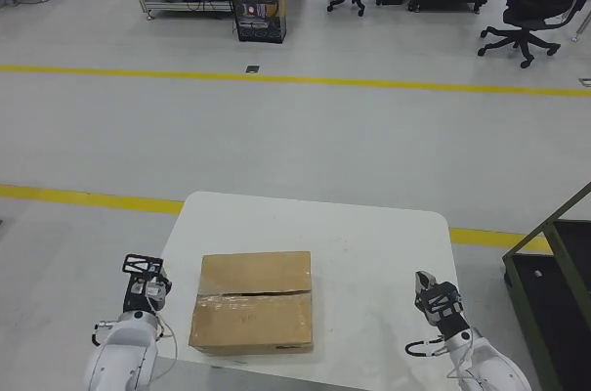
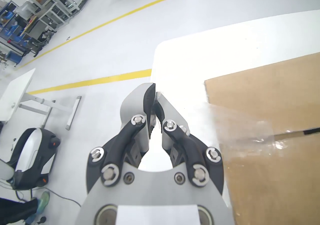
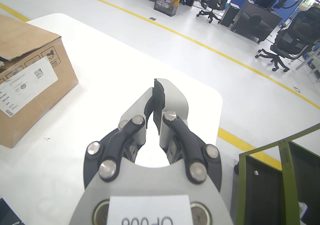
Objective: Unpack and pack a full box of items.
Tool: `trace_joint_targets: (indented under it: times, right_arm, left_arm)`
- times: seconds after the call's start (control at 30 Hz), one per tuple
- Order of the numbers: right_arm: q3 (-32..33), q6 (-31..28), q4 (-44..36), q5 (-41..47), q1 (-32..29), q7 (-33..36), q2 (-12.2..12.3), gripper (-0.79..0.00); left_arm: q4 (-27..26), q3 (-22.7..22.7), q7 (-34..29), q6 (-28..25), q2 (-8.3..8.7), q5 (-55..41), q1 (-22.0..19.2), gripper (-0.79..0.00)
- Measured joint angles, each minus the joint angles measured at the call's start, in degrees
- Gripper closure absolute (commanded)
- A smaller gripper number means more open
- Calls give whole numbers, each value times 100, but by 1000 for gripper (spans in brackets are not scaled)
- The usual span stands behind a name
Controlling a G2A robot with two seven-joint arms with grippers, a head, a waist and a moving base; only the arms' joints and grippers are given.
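Left gripper (image 2: 153, 94) (pressed together, as is right gripper (image 3: 158, 93)) sits nearer; taped box (image 1: 254, 301) lies at its 3 o'clock.

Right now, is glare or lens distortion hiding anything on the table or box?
Left wrist view: the white table washes out beside the shut left gripper; clear tape glints on the brown cardboard box. Right wrist view: yellow floor line bows. Top view: even light, box seam plain.
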Motion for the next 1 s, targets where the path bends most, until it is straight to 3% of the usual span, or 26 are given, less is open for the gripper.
trace_joint_targets:
  times: [0.37, 0.67, 0.7, 0.73, 0.77, 0.8, 1.0]
  right_arm:
    - [-49, 0, -46, -33, 49, 85, -2, 0]
    - [-66, 23, -106, -31, -2, 116, -4, 0]
    - [-62, 28, -106, -26, -10, 115, -4, 0]
    - [-58, 33, -106, -23, -19, 110, -3, 0]
    - [-51, 39, -107, -19, -33, 102, -3, 0]
    - [-46, 42, -108, -16, -44, 97, -2, 0]
    - [-31, 63, -128, 0, -116, 83, -2, 0]
  left_arm:
    - [557, -686, 87, 164, 47, 100, -303, 0]
    - [1261, -722, 181, 144, 56, 279, -603, 0]
    - [1314, -714, 182, 158, 54, 285, -630, -80]
    - [1354, -703, 187, 167, 50, 276, -651, -99]
    - [1400, -689, 196, 175, 46, 260, -667, -95]
    - [1435, -685, 199, 188, 44, 260, -675, -12]
    - [1707, -748, 185, 343, 39, 325, -728, 0]
